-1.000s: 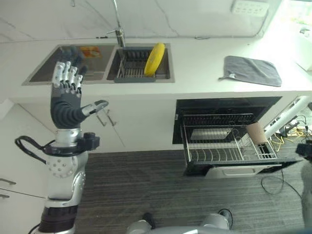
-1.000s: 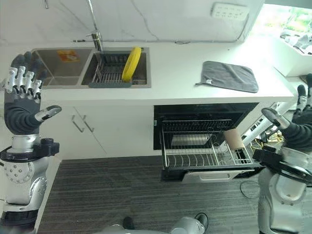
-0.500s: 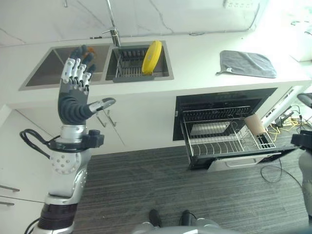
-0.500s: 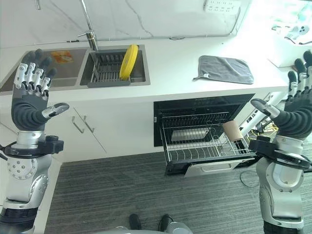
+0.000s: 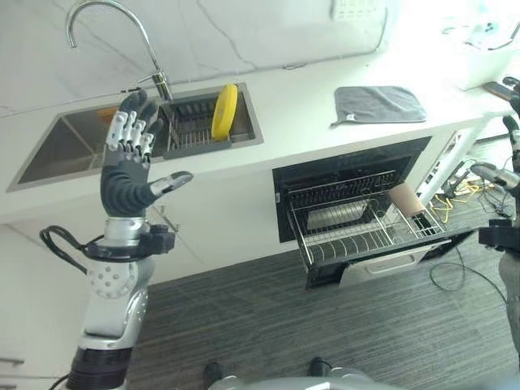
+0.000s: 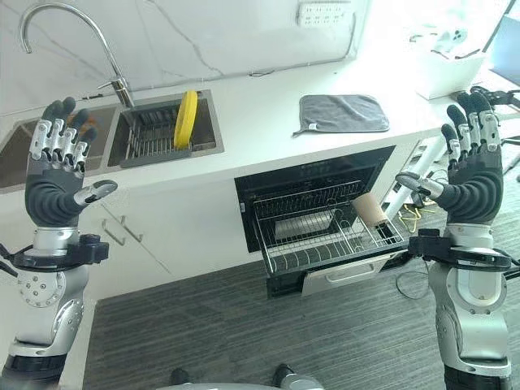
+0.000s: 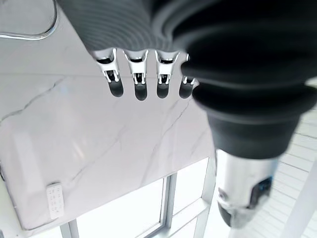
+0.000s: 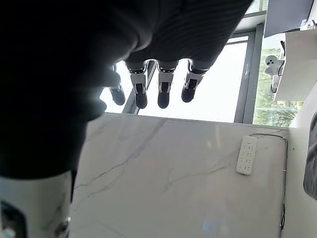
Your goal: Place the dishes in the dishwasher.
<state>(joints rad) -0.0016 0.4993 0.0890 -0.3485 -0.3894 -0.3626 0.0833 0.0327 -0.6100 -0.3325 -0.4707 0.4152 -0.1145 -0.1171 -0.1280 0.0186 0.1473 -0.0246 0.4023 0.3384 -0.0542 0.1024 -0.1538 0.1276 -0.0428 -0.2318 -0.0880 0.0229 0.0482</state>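
A yellow plate (image 5: pixel 223 111) stands on edge in a dark wire rack (image 5: pixel 191 130) inside the sink's right basin. The dishwasher (image 5: pixel 349 191) under the counter is open, its lower wire rack (image 5: pixel 361 231) pulled out, with a tan cup (image 5: pixel 405 198) lying at its right end. My left hand (image 5: pixel 128 166) is raised upright in front of the sink, fingers straight, holding nothing. My right hand (image 6: pixel 469 175) is raised upright to the right of the dishwasher, fingers straight and empty.
A grey cloth (image 5: pixel 378 104) lies on the white counter (image 5: pixel 301 93) right of the sink. A curved tap (image 5: pixel 122 36) rises behind the sink. The left basin (image 5: pixel 61 146) holds something orange. White cabinet doors with handles (image 6: pixel 114 236) stand under the sink.
The camera has shifted, so the whole scene sits further left and tilted. My right hand stays raised beside the dishwasher. The left hand stays raised and open.
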